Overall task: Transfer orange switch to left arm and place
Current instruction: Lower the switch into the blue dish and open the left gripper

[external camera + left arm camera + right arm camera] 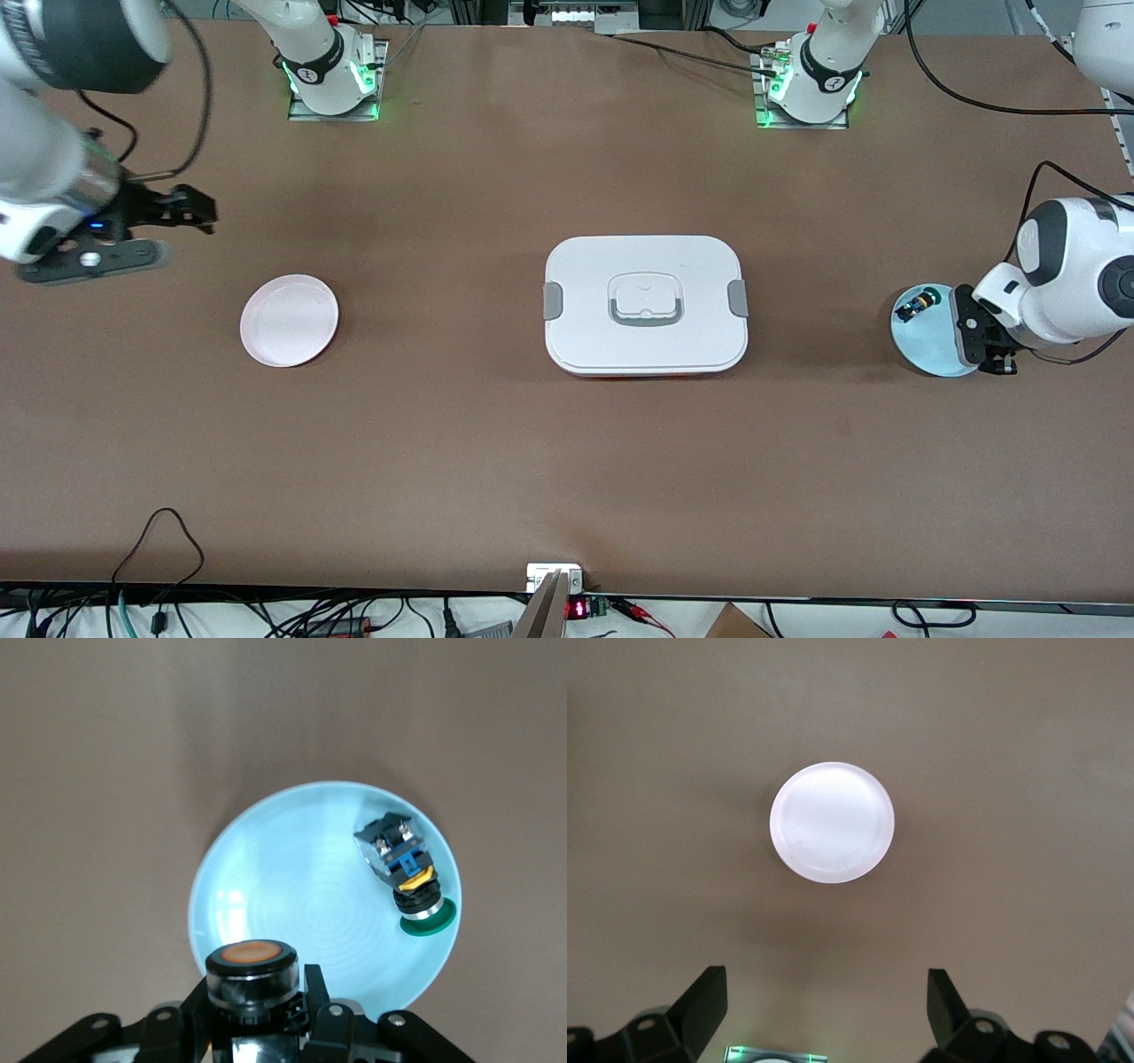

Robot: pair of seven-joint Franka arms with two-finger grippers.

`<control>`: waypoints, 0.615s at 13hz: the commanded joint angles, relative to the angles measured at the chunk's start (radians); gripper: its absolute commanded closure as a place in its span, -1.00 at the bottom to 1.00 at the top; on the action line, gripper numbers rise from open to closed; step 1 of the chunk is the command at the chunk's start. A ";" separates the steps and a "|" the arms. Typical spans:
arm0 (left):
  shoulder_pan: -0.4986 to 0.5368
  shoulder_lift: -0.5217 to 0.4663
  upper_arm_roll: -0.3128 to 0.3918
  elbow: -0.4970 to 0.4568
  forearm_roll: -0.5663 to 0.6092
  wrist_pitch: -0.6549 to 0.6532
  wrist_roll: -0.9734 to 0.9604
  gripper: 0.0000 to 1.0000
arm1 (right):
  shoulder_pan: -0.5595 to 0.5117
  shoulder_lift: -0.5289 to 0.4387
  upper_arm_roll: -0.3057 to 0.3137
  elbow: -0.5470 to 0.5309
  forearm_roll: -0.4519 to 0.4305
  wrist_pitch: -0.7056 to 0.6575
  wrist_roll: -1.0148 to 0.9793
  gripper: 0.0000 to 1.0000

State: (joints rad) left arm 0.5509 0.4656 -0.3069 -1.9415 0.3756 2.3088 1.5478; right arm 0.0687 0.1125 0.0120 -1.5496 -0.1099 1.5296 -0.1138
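Nearest, the left gripper (pixel 257 1014) is clenched on the orange switch (pixel 252 970) over the blue plate (pixel 266 895), at the box's (pixel 645 304) three o'clock. The right gripper (pixel 824 1005), released, hangs above the worktop (pixel 461 443) near the pink plate (pixel 289 320). A low carry could clip the box.

Robotics lab: brown counter (pixel 496 461) with two bolted arm bases (pixel 335 75) lit green, loose cables (pixel 159 540) and electronics along its near edge.
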 commanded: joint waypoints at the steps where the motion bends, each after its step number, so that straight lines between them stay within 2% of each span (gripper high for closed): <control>1: 0.044 -0.004 -0.017 -0.123 0.019 0.150 0.023 0.60 | -0.061 0.013 0.002 0.029 0.111 0.044 0.023 -1.00; 3: 0.073 0.028 -0.017 -0.140 0.020 0.207 0.026 0.58 | -0.061 -0.011 0.000 -0.018 0.107 0.061 0.023 -1.00; 6: 0.073 0.038 -0.017 -0.132 0.019 0.221 0.026 0.47 | -0.061 -0.103 0.000 -0.173 0.090 0.138 0.022 -1.00; 7: 0.073 0.038 -0.017 -0.131 0.019 0.222 0.026 0.23 | -0.061 -0.122 0.000 -0.197 0.085 0.147 0.023 -1.00; 8: 0.076 0.038 -0.018 -0.131 0.019 0.222 0.026 -0.61 | -0.063 -0.137 0.000 -0.207 0.087 0.142 0.025 -1.00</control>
State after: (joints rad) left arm 0.6092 0.5079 -0.3093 -2.0773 0.3756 2.5272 1.5594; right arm 0.0089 0.0587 0.0077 -1.6705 -0.0181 1.6451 -0.1102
